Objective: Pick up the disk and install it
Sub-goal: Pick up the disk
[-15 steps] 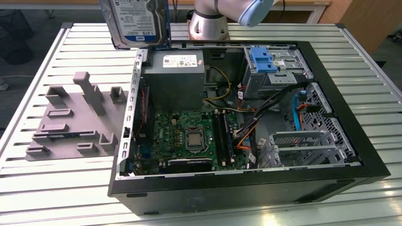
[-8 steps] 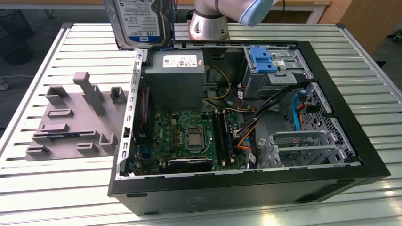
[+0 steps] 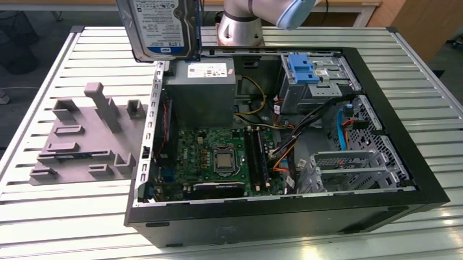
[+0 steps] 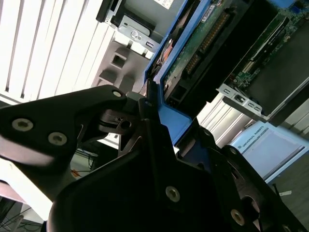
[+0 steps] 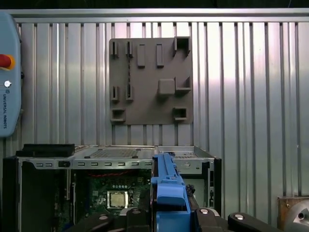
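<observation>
The pincer [image 4: 161, 123] is clamped on the blue bracket edge of the disk [image 4: 203, 46], its black fingers [image 4: 145, 111] pressed against both sides. In the exterior view the disk [image 3: 162, 27] hangs upright in the air, label facing the camera, above the far corner of the open computer case [image 3: 289, 219] on the exterior view's left. A grey holder plate [image 3: 79, 135] lies on the slatted bench [image 3: 65, 222] beside the case.

We see the disk [image 3: 160, 27] hanging upright, label facing the camera, over the open case's [image 3: 289, 216] back corner, above the power supply [image 3: 206, 92]. Grey fixture [image 3: 87, 135] sits on counter [image 3: 412, 62], exterior view's left.
</observation>
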`<state>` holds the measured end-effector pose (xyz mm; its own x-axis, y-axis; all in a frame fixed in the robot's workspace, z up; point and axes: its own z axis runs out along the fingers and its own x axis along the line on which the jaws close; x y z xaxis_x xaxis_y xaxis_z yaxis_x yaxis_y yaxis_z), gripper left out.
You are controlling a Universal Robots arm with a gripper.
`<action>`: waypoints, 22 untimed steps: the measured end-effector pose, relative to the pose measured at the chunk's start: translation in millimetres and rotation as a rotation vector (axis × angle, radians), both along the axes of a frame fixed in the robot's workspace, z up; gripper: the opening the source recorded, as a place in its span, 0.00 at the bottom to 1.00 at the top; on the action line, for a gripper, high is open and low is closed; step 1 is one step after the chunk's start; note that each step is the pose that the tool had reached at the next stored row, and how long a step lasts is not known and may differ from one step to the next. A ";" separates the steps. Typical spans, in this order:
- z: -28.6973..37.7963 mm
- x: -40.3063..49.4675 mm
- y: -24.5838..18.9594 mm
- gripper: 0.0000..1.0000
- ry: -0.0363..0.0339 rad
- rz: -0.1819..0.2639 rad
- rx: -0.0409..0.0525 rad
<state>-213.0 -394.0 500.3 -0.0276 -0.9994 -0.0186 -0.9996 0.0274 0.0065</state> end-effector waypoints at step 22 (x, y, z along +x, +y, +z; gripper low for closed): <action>0.1 68.3 -2.5 0.36 0.0057 -0.003 -0.0225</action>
